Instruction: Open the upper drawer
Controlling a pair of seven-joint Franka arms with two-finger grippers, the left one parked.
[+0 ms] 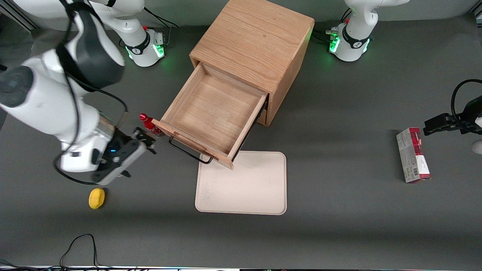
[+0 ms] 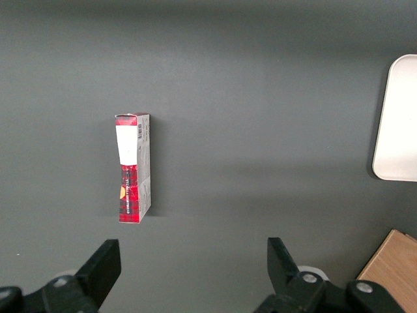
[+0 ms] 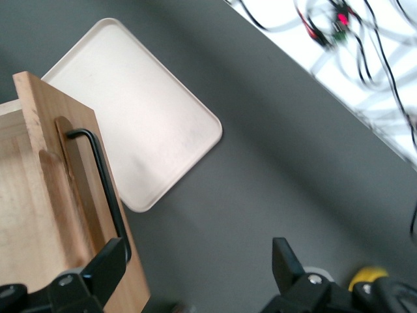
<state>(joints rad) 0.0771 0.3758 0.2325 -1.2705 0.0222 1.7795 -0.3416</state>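
One big wooden cabinet (image 1: 260, 49) stands in the middle of the dark gray table (image 1: 339, 233). It is a plain box of light oak with wavy grain on its top. The upper drawer (image 1: 214, 109) sticks far out of the cabinet's front, toward the front camera. It is a shallow square tray of the same wood, and nothing lies in it. A long thin black handle (image 1: 187, 151) runs along the drawer's front board. The lower drawer is almost all hidden under the open one, so it is hard to make out.

A flat cream tray (image 1: 243, 184) with round corners lies on the table in front of the cabinet. The drawer's front corner hangs over the tray's edge and covers a bit of it.

The gripper (image 1: 145, 140) hangs beside the drawer's front, toward the working arm's end of the table. In the right wrist view its two black fingers (image 3: 104, 267) are spread wide with nothing between them. One finger is just beside the handle's end, and I cannot tell if they touch.

A red and gray box (image 1: 413, 154) lies flat on the table, well away from the cabinet, toward the parked arm's end.

A small red bottle (image 1: 150, 125) stands close to the drawer's front corner, partly hidden by the gripper and the drawer.

A little round yellow thing (image 1: 96, 198) sits on the table, nearer the front camera than the gripper.
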